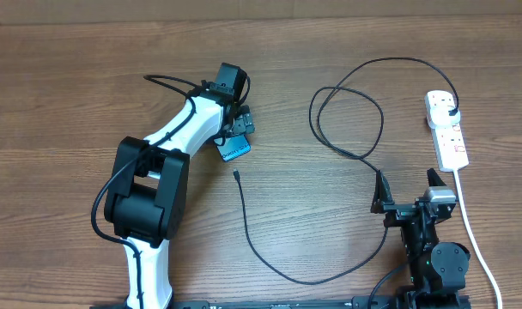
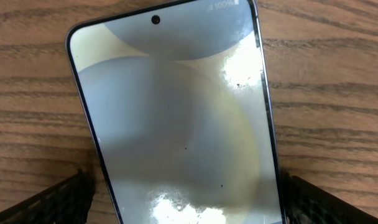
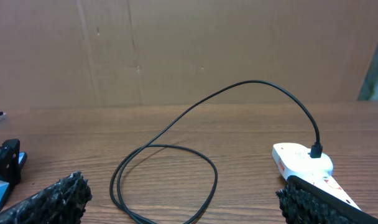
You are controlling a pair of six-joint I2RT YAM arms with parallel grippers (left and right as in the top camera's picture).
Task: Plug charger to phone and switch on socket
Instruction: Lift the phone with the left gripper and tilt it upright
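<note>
While the left gripper (image 2: 186, 180) is straddling both edges of the phone (image 2: 176, 112), jaws spread, apparently not touching | right gripper (image 3: 181, 186) is hovering, jaws parted wide

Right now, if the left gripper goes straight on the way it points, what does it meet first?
The phone, most likely: it fills the left wrist view between the left gripper's open fingers. Depth to it is unclear.

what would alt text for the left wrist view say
A phone lies screen-up on a wood-grain table, filling most of the frame, its pale screen glaring with reflections. The black fingers of the left gripper show at the bottom corners, one on each side of it.
</note>
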